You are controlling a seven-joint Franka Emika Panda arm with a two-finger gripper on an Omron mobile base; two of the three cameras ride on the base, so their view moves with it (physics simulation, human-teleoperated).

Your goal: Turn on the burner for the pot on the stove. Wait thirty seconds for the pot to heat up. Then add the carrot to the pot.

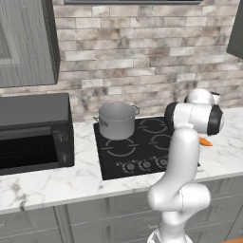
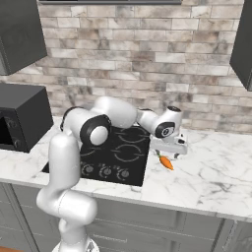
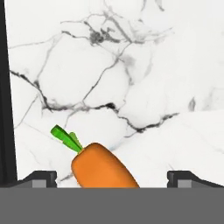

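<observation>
Orange and smooth, the carrot (image 3: pixel 101 165) sits low in the hand view, a blunt, rounded body with a flat green sprig pointing to about 10 o'clock. It lies on white marble counter (image 3: pixel 131 65) veined with thin grey cracks. The two dark finger tips (image 3: pixel 39 178) stand wide apart, one at either side of the carrot, so the gripper (image 3: pixel 113 180) is spread, nothing clasped between them. Whether the tips touch the counter I can't tell.

Over to the right base view: the gripper (image 2: pixel 172 149) hangs just above the carrot (image 2: pixel 166 162), which lies on the marble just beside the stove's right edge, at about 3 o'clock from the knobs (image 2: pixel 105 172). The stove (image 2: pixel 125 152) is flat, glossy black glass with white segmented rings, a row of small round knobs along its front.

From the left base view, the pot (image 1: pixel 116 120) is a brushed grey metal cylinder with small loop handles, standing on the rear left ring of the stove (image 1: pixel 142 152). The carrot (image 1: pixel 205 141) peeks out as an orange tip at 3 o'clock from the arm's white elbow, well apart from the pot. A boxy black microwave (image 1: pixel 33 135) sits on the counter at 9 o'clock from the pot, under a rough brick-patterned wall (image 1: pixel 142 61).
</observation>
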